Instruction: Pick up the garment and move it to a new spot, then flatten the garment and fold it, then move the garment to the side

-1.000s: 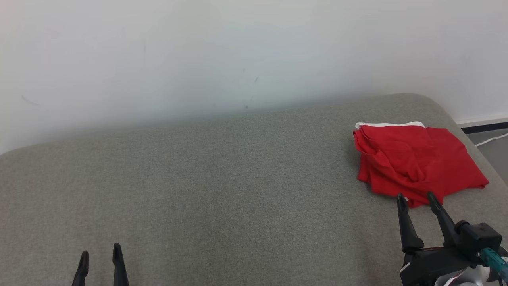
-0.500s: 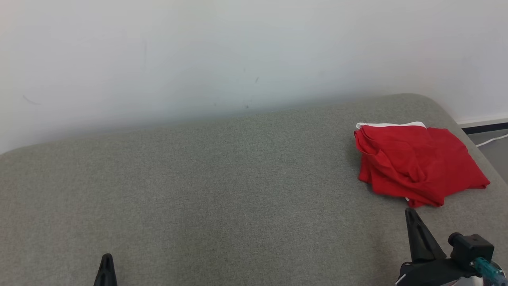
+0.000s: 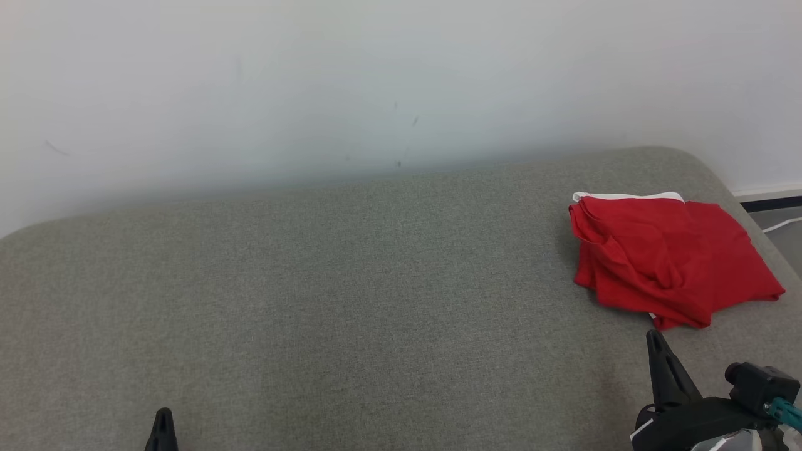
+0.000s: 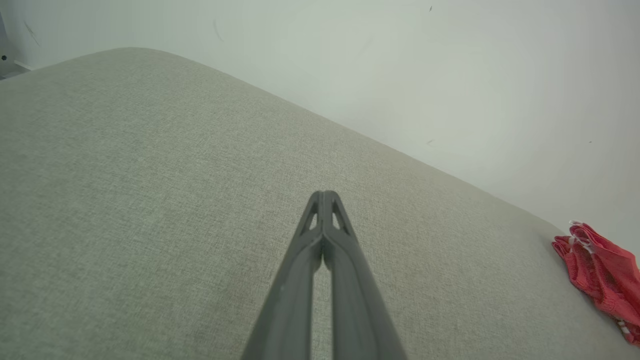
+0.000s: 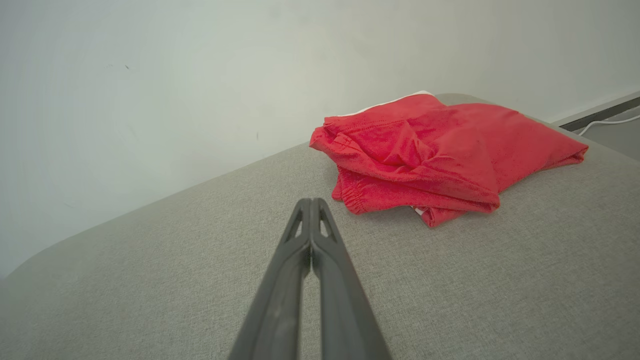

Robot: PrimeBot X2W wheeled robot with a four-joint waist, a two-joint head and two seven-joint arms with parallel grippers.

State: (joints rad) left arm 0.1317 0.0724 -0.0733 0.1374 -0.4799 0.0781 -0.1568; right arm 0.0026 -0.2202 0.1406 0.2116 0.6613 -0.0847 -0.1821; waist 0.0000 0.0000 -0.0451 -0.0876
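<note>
My left pincer (image 3: 163, 418) pressed closed, empty, above grey couch (image 3: 351, 300). My right pincer (image 3: 656, 341) closed too, empty, just short of rumpled red garment (image 3: 670, 257) at couch's right end.

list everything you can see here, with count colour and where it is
garment: 1, red with a white edge, folded at the right end of the cushion
cushion: 1, grey fabric, across the foreground
wall: 1, white with faint marks, behind the cushion
skirting strip: 1, dark, at the wall's foot, far right
cable: 1, white, on the floor at far right
floor: grey, beyond the cushion's right end
left gripper: 1, dark, shut, over bare cushion
right gripper: 1, dark, shut, short of the garment
</note>
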